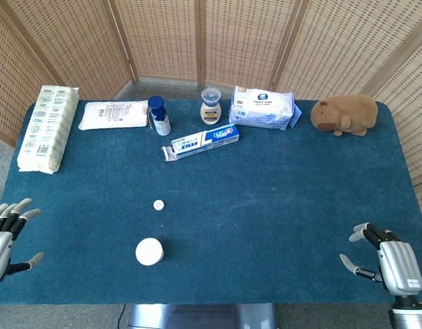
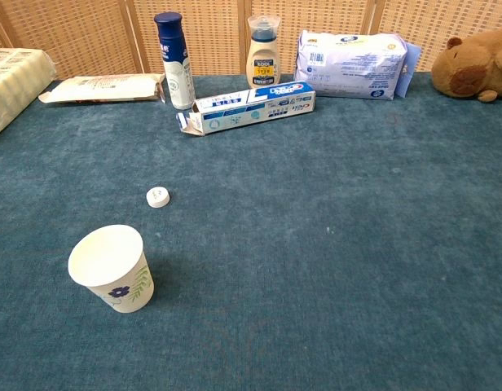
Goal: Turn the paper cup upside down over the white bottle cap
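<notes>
Both your left hand [image 1: 7, 233] and right hand [image 1: 386, 259] wait empty with fingers spread at the table's near corners, leaving the upright cup [image 2: 111, 268] free just beside the cap [image 2: 158, 196], nearer your left.

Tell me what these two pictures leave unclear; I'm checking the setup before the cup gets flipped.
- Left robot hand: head view, cut off by the left edge; absent from the chest view.
- Right robot hand: head view, arm cut off at the bottom edge; absent from the chest view.
- White bottle cap: markings too small in both views.
- Paper cup: head view shows only its open top; the leaf print shows only in the chest view.
- Plush toy: chest view, cropped by the right edge.
</notes>
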`<act>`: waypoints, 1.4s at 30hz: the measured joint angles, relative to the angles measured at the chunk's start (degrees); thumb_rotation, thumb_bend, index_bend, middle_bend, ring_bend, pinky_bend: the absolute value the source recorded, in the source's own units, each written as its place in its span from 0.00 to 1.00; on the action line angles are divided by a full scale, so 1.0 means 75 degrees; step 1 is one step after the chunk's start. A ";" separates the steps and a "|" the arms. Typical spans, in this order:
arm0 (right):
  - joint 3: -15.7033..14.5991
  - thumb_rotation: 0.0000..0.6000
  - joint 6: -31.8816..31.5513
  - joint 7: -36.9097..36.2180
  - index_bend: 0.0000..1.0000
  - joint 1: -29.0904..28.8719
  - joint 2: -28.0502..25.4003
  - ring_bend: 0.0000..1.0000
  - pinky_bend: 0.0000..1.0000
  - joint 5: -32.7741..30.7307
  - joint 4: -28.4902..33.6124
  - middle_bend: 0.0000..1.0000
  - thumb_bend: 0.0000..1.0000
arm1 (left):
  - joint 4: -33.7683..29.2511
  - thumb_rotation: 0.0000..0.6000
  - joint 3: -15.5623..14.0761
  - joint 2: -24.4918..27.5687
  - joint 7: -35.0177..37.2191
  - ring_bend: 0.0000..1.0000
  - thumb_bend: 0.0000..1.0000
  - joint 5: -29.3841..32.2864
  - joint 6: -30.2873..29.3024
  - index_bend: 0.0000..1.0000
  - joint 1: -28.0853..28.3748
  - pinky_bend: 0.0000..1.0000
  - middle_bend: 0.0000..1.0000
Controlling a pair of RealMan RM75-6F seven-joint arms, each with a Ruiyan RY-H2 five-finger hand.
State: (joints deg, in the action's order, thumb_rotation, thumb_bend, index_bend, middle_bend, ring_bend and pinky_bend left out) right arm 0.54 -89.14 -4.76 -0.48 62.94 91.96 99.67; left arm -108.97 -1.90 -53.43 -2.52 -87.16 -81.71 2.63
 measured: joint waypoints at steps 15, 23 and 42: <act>0.0009 0.71 -0.0167 -0.0236 0.47 0.0081 -0.0006 0.44 0.37 0.0025 -0.0120 0.38 0.30 | -0.0325 0.91 -0.0161 -0.0104 -0.0350 0.00 0.19 -0.0325 0.0621 0.16 0.0356 0.03 0.06; 0.0015 0.71 -0.0342 -0.0366 0.47 0.0186 -0.0019 0.44 0.37 0.0032 -0.0159 0.38 0.30 | -0.0868 0.93 -0.0159 -0.0092 -0.0718 0.00 0.21 -0.0438 0.1702 0.19 0.1033 0.03 0.06; 0.0036 0.71 -0.0499 -0.0781 0.47 0.0309 -0.0161 0.44 0.37 0.0011 -0.0303 0.38 0.30 | -0.1655 0.90 0.0115 -0.2202 -0.4031 0.00 0.22 0.1168 0.3187 0.19 0.2240 0.03 0.05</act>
State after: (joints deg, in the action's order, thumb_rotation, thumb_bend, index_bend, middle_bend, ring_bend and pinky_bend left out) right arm 0.81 -92.88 -10.62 1.83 61.73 92.05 97.40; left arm -121.38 -1.04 -69.95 -32.75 -78.41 -57.81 19.43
